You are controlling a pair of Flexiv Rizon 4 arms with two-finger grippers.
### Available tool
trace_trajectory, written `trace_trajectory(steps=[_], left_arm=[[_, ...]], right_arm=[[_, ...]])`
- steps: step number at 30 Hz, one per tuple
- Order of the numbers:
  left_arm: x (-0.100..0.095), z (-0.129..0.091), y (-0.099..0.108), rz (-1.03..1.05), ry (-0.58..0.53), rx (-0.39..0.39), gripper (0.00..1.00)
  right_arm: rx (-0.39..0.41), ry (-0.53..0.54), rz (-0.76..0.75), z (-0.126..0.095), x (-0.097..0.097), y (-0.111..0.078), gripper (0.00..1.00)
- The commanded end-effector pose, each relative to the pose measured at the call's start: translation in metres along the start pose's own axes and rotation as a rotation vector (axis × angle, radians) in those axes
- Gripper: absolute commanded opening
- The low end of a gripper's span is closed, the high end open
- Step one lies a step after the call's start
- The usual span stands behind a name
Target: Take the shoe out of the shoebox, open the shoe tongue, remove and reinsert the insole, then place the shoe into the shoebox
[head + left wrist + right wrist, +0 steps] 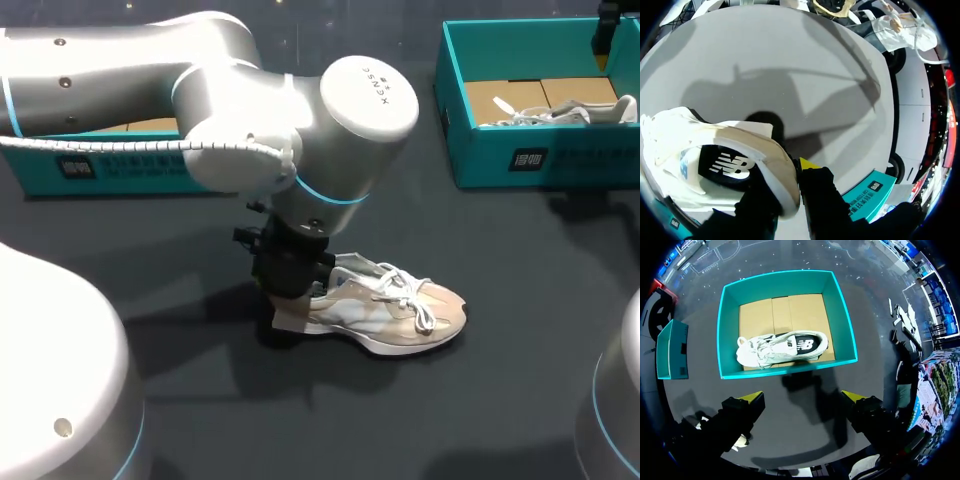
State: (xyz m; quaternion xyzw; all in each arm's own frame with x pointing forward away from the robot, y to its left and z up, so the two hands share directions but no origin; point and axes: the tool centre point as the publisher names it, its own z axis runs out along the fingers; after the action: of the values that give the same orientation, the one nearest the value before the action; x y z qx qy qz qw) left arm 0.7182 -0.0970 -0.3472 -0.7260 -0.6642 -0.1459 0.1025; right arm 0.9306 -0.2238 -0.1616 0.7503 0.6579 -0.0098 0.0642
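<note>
A beige and white shoe (pixel 400 310) lies on its sole on the dark table, toe to the right. My left gripper (pixel 290 300) is at its heel, shut on the heel collar. In the left wrist view one finger sits inside the shoe (pixel 715 145) over the black insole (pixel 727 165), and the other yellow-tipped finger (pixel 807 164) presses the outside of the heel. My right gripper (pixel 802 397) hangs open above the near wall of the teal shoebox (pixel 790 369), nothing between its fingers. Only a bit of the right gripper (pixel 606 35) shows in the head view.
A second white shoe (pixel 782 347) lies on the cardboard floor of the shoebox (pixel 520 150) at the back right. Another teal box part (pixel 100 170) stands at the back left, behind my left arm.
</note>
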Motion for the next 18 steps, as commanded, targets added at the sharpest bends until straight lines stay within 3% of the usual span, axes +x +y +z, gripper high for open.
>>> trace_trajectory(steps=[1,18], left_arm=[[-0.0073,0.0057,0.0023,0.002,0.012,0.002,0.0],[-0.0091,0.013,-0.0019,0.006,0.024,0.017,0.0]], right_arm=[[-0.001,-0.001,0.001,0.0001,0.0002,-0.0003,1.0],[-0.001,-0.001,0.001,0.0001,0.0002,-0.0003,1.0]])
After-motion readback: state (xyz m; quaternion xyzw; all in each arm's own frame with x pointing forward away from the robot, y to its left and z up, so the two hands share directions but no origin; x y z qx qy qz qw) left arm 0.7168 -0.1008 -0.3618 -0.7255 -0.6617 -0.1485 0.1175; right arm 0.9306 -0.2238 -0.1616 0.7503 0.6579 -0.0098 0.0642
